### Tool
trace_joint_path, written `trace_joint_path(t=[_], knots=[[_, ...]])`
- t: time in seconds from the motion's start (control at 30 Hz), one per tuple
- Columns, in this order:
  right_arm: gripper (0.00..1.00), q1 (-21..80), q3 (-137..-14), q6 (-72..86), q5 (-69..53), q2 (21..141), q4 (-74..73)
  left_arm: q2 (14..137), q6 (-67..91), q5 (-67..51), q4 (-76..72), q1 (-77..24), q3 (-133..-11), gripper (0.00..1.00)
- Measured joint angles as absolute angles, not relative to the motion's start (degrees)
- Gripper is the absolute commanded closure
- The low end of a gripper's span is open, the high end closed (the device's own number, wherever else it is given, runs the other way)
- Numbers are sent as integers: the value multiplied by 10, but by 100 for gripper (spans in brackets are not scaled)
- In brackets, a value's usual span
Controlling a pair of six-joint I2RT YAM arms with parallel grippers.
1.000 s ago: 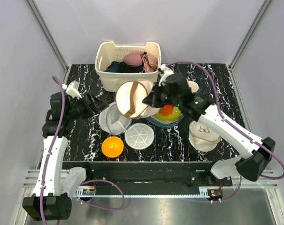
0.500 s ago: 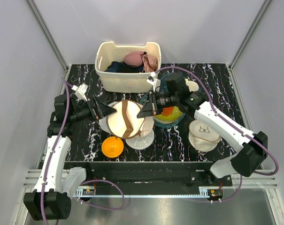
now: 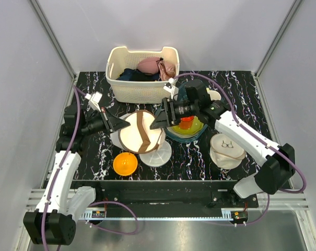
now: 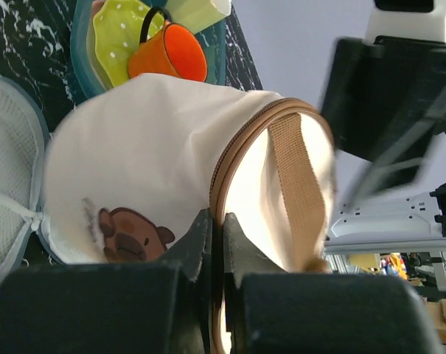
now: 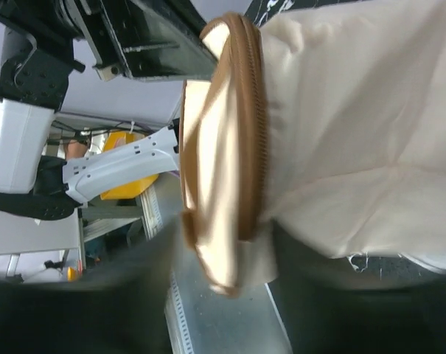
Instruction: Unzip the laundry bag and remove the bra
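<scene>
The left gripper (image 4: 217, 230) pinches the brown zipper band (image 4: 242, 146) of the laundry bag (image 3: 141, 134) while the right gripper (image 3: 157, 122) opens at its opposite edge.

The cream laundry bag (image 3: 138, 134) sits above the black marbled bench (image 3: 95, 152), its brown strap across the top. The left hand (image 3: 121, 123) meets its left edge and the right hand (image 3: 155, 123) its right edge. A cream basket (image 3: 142, 92) stands behind. An orange bowl (image 3: 125, 163) lies in front, with a white mesh dome (image 3: 160, 155) just beside it.
</scene>
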State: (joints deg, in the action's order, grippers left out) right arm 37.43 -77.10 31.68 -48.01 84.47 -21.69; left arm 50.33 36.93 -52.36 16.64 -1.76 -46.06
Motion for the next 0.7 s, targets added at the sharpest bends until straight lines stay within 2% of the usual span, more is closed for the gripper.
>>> trace_joint_path(t=[0.07, 0.23, 0.37, 0.5, 0.7], knots=[[0, 369, -771, 325, -466, 844, -213, 504, 371, -510, 176, -21, -461, 100], [1, 361, -739, 371, -351, 803, -212, 502, 388, -410, 221, -26, -461, 100], [0, 360, -645, 462, -232, 696, -198, 475, 435, -328, 241, -26, -458, 100], [0, 365, -568, 552, -170, 618, -166, 439, 496, -272, 243, -26, -453, 100], [0, 416, -544, 635, -140, 675, -100, 431, 554, -220, 242, -29, -449, 100]])
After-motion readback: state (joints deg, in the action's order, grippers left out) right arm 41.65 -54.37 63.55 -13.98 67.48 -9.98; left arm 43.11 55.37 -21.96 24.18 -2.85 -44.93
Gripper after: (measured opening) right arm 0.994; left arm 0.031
